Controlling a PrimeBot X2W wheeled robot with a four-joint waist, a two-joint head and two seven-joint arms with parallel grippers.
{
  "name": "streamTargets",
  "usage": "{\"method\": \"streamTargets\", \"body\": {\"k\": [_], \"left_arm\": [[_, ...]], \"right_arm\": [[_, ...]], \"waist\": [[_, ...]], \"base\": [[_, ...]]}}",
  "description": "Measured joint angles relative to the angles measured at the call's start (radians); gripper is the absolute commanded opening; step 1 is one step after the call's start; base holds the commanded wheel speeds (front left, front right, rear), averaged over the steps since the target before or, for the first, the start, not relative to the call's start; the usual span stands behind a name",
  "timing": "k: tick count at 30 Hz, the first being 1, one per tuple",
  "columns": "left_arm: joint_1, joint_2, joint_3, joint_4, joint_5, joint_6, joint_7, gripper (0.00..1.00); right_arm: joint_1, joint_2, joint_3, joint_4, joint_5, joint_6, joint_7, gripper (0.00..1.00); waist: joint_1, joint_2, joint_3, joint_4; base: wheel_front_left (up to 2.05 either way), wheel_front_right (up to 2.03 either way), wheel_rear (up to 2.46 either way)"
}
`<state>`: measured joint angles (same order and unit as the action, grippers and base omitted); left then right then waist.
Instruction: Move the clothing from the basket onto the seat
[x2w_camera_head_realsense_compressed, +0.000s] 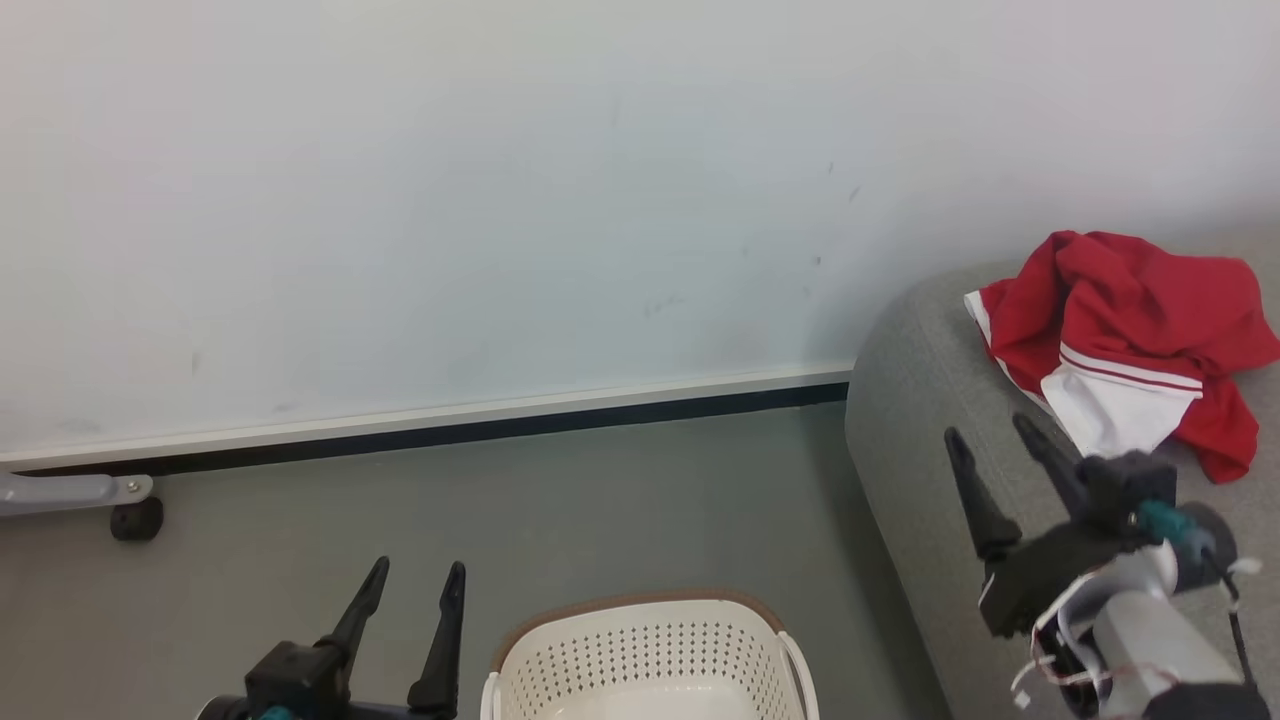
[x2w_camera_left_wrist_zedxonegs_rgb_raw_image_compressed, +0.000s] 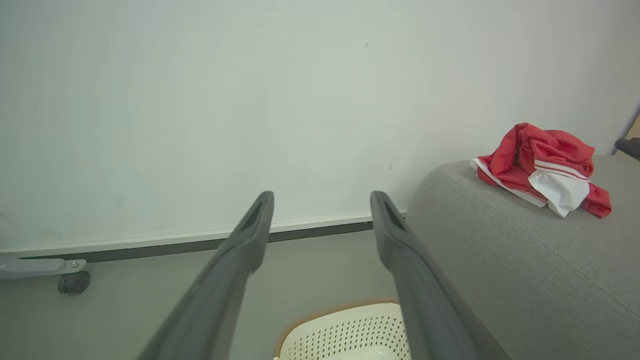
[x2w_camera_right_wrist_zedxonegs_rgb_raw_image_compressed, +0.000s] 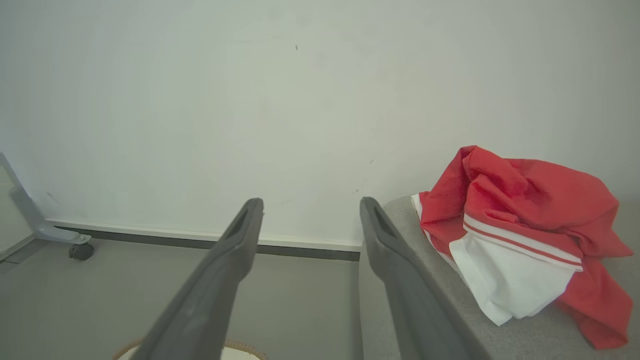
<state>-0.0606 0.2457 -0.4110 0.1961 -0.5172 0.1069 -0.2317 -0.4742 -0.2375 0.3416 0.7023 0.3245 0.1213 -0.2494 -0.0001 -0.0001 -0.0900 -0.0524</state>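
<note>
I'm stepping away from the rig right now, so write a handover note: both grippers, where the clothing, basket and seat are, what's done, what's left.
Left gripper: open, empty, to the left of the basket.
Right gripper: open, empty, by the seat's near edge, short of the clothing.
Clothing: red heap with a white striped panel, lying on the seat.
Basket: on the floor left of the seat; the part in view holds no clothing.
Done: clothing is on the seat.
Left: check the basket's hidden bottom; otherwise probably nothing.

L gripper (x2w_camera_head_realsense_compressed: 420, 565), R gripper (x2w_camera_head_realsense_compressed: 985, 427), fingers (x2w_camera_left_wrist_zedxonegs_rgb_raw_image_compressed: 250, 235) spread wide, empty
</note>
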Motion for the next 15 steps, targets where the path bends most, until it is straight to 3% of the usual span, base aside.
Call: {"method": "streamTargets", "body": {"k": [15], "left_arm": [[0.114, 0.015, 0.088, -0.061, 0.02, 0.016, -0.008, 1.0]], "right_arm": [[0.311, 0.03, -0.007, -0.381, -0.018, -0.123, 0.0, 1.0]], "waist": [[0.0001, 0.0002, -0.011, 0.02]], "base": [[0.0, 0.0, 0.0]]}}
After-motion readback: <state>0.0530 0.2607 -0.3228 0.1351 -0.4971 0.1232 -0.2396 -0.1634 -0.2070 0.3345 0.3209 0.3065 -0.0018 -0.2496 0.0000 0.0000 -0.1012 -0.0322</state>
